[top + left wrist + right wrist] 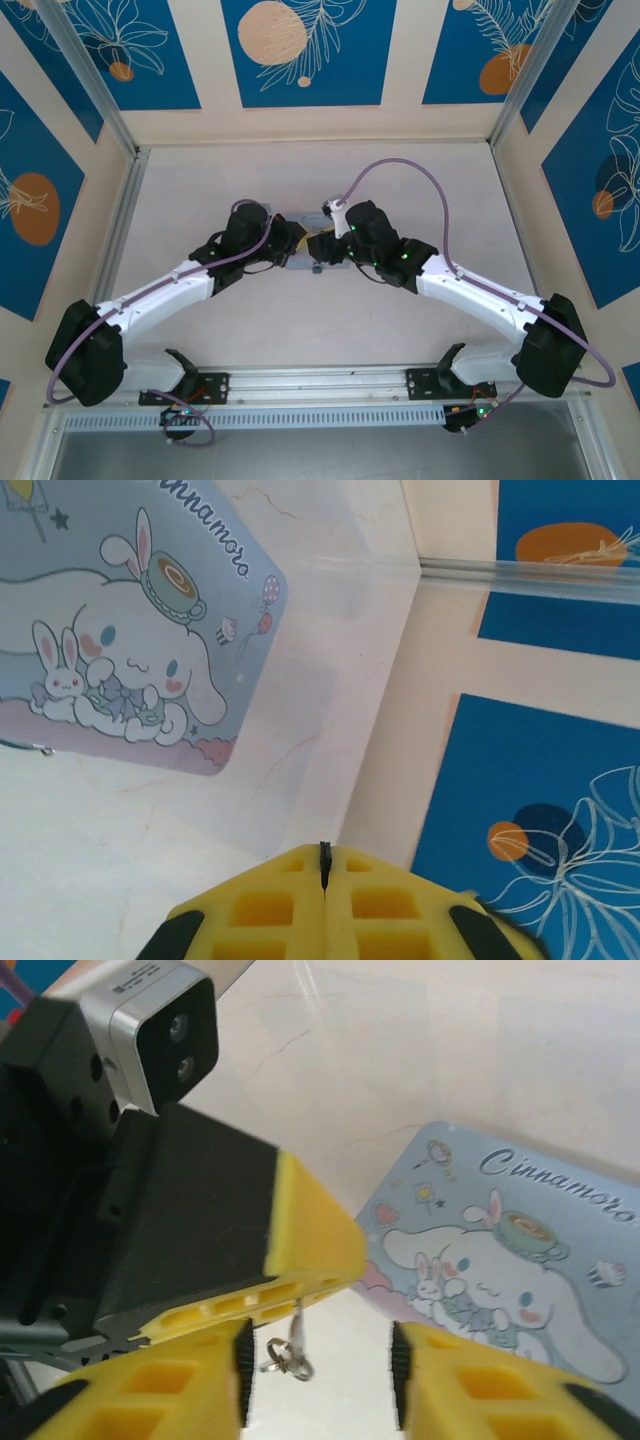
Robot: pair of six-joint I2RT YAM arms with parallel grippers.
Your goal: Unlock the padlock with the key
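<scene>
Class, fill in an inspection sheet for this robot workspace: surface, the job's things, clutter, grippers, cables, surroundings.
Surface: pale marbled table, bare around the arms.
Job's things: small key on a ring, hanging from the left gripper's fingertips; pale blue cartoon-printed tin, lying flat on the table.
Clutter: none.
Grippers: left gripper shut on the key; right gripper open, the key seen in its gap.
Cables: purple cable looping along each arm.
Surroundings: cream walls with blue leaf-print panels; aluminium frame.
</scene>
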